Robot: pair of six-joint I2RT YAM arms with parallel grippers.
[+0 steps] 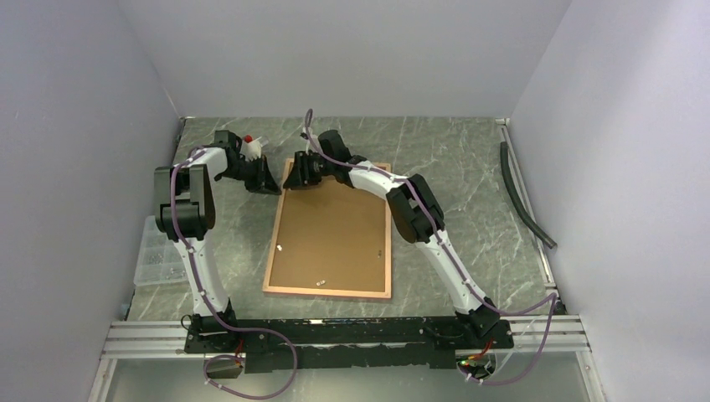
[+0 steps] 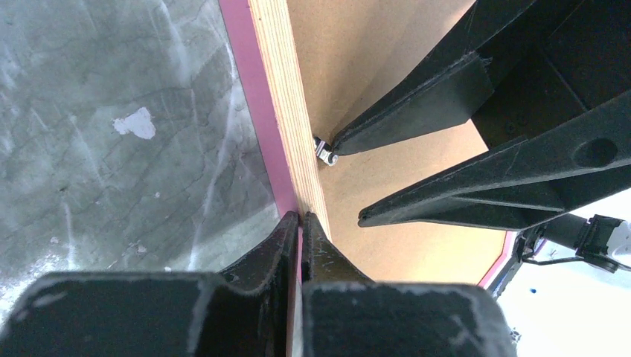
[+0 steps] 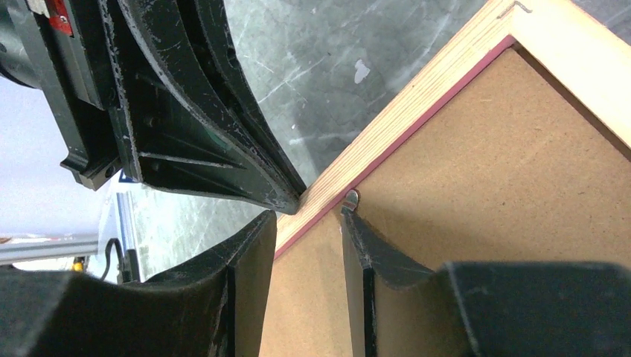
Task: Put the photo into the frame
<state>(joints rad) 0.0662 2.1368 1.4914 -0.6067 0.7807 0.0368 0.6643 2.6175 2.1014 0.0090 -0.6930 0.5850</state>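
At the frame's point(image 1: 328, 292) far-left corner | left gripper point(image 2: 301, 219): jaws basically shut, tips against the edge | right gripper point(image 3: 306, 219): jaws slightly apart, straddling that edge beside a metal tab point(image 3: 352, 198)

Your table point(image 1: 469, 159) has a dark green-grey marbled top. The frame point(image 1: 326, 292) lies flat at its middle, rear side up, with a brown backing board point(image 1: 335, 234) inside it. A black hose point(image 1: 516, 198) lies near the right edge, and a clear plastic box point(image 1: 157, 251) sits at the left.
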